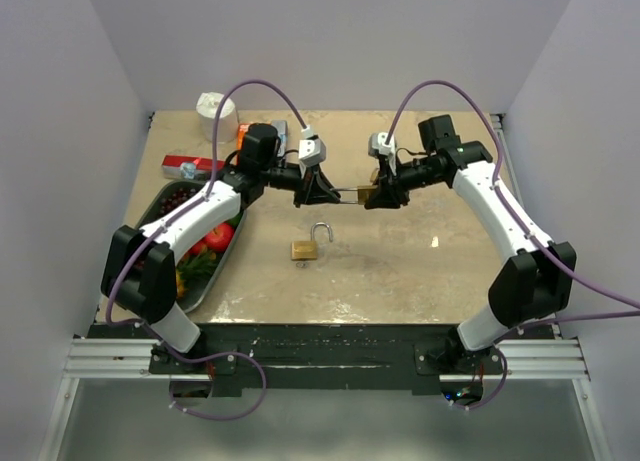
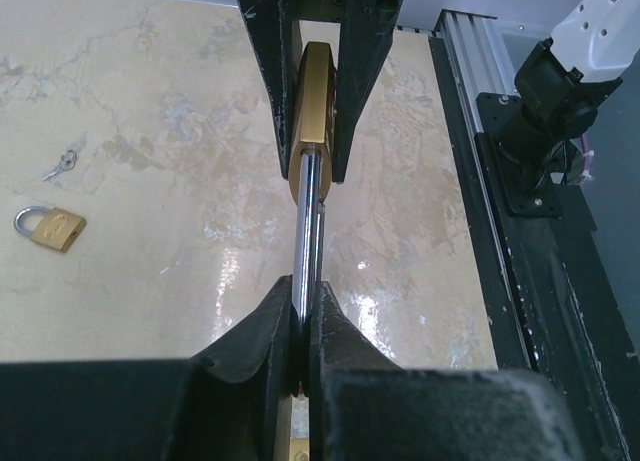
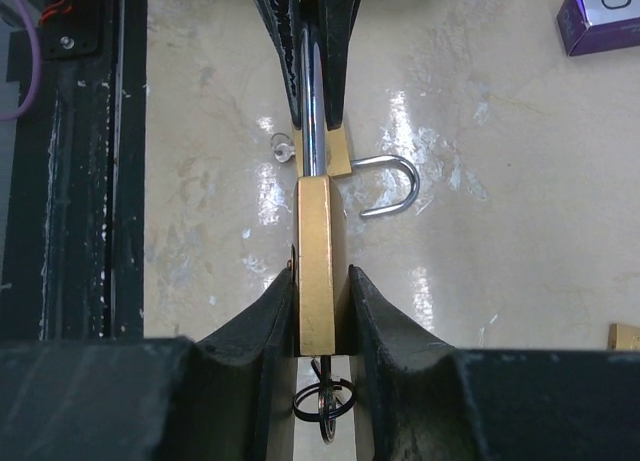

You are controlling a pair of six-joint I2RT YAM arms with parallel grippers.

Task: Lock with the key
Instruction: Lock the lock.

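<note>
Above the middle of the worktop, in the upper centre of the top view, the two arms meet tip to tip with a brass padlock held in the air between them. The left gripper is clenched on the padlock's chrome shackle, which shows edge-on at the bottom centre of the left wrist view. The right gripper is clamped on the flat sides of the brass body. A key ring shows under the body, between the right fingers at the bottom of the right wrist view. Whether the shackle is pushed home cannot be told.

Directly beneath the grippers, near the centre of the top view, a second padlock lies flat with its shackle swung open. A third padlock lies at the left of the left wrist view, with small loose keys just above it in the frame.

Along the left side of the top view, a metal tray of red and green produce sits partly under the left arm. A red box lies near its upper end, and a white roll stands in the upper left corner. A purple box shows at the upper right of the right wrist view. None of these touches the held padlock.
</note>
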